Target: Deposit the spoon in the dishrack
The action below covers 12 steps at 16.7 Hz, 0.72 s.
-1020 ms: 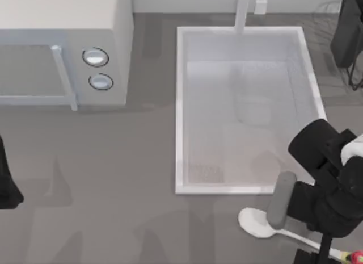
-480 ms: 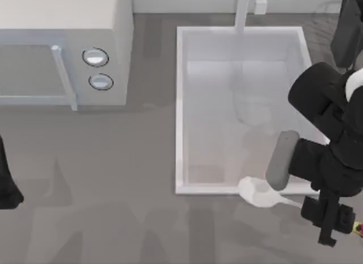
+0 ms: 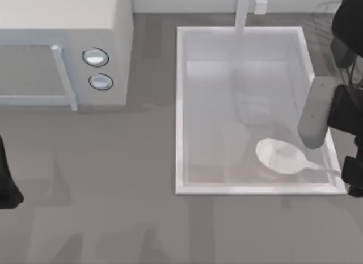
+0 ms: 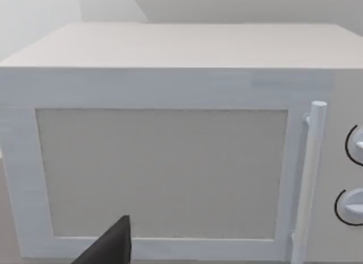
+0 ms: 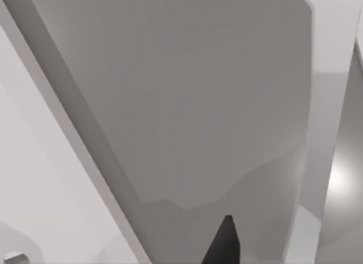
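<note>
The spoon (image 3: 281, 156) is pale white-grey, its oval bowl hanging over the near right part of the white sink. Its thin handle runs right to the view's edge, where its tip is hidden. My right gripper (image 3: 354, 174) is shut on that handle at the far right edge, by the sink's near right corner. A dark fingertip (image 5: 223, 244) shows in the right wrist view against the grey counter. The dishrack (image 3: 341, 54) is a dark slab with thin wires at the back right, partly covered by my right arm. My left arm (image 3: 7, 184) stays parked at the left edge.
A white sink (image 3: 180, 105) fills the middle right, with a faucet (image 3: 243, 8) at its far rim. A white microwave (image 3: 62, 48) stands at the back left, and its door (image 4: 164, 170) faces the left wrist camera. Grey counter lies in front.
My right arm lifted the spoon from the counter in front of the sink and carried it back and to the right. The spoon's bowl now hangs over the basin.
</note>
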Available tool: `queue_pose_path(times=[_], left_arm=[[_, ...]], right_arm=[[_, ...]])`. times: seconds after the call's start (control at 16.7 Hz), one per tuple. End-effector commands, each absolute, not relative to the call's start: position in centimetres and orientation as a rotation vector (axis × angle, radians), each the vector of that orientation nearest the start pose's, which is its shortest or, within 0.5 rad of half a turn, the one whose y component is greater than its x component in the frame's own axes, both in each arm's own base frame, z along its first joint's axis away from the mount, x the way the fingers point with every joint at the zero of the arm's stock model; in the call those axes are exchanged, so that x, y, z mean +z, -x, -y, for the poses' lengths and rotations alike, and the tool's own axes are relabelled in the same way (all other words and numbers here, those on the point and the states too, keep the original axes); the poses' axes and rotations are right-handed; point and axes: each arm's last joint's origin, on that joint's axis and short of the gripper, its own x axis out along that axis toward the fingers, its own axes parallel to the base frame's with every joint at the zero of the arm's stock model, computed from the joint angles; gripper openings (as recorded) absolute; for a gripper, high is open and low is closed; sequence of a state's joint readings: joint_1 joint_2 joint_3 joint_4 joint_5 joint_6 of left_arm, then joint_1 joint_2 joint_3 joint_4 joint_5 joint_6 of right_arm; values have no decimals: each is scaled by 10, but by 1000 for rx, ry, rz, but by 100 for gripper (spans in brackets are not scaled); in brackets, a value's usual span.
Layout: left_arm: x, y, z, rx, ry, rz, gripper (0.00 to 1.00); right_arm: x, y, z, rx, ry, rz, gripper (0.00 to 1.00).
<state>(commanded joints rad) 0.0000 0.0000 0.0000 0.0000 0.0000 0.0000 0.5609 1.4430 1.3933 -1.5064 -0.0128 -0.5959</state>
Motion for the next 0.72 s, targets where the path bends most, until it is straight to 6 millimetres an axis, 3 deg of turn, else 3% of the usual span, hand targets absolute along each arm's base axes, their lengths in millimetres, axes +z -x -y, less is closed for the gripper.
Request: queue_pose_path(times=[0.42,0.72], left_arm=[[160,-106,1,0,0,0,100],[160,-106,1,0,0,0,100]], right_arm=[[314,-203,-129,898,866,-1353,0],[323,-227,-96,743,588,-1188,0]])
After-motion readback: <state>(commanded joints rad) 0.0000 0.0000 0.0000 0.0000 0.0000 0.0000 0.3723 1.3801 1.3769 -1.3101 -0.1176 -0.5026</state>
